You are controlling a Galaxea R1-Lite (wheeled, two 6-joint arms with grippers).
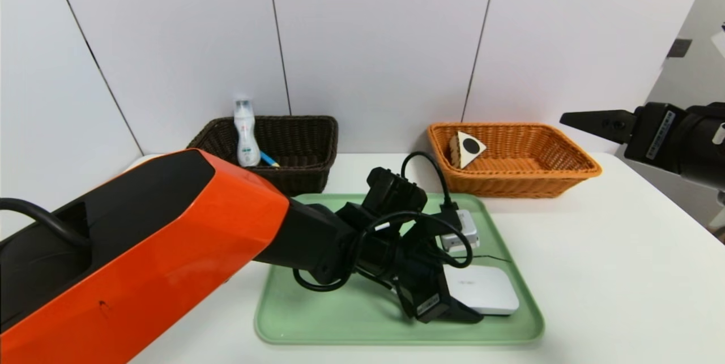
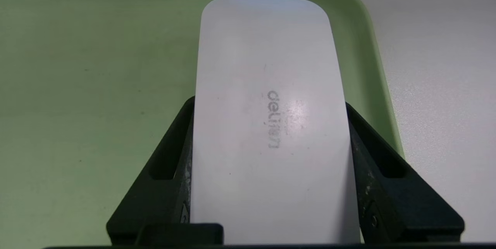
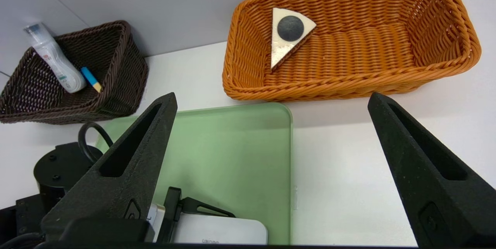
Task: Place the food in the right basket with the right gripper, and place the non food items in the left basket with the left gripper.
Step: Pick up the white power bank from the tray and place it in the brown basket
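The flat white box [image 2: 267, 125] lay on the green tray [image 1: 317, 318], near the tray's right front corner. The left end effector [image 2: 267, 171] was down over it, one black finger [image 2: 170, 175] along each long side of the box. In the left wrist view both fingers appeared to touch the box's edges, though whether they pinched it firmly could not be told; the box rested on the tray.

In the dark brown left basket [image 1: 300, 143], at the back left of the table [image 1: 612, 273], the clear-white bottle [image 1: 246, 133] leaned upright against the basket's left end, and the blue handle of the spoon [image 1: 268, 159] showed beside it. The cake slice [image 3: 288, 34] lay in the orange right basket [image 3: 445, 24], at its left end, propped against the wall with its pale underside and black dot showing.

The right end effector [image 3: 271, 171] hung in the air well to the right, above the table's edge, its two pointed fingers spread wide and holding nothing.
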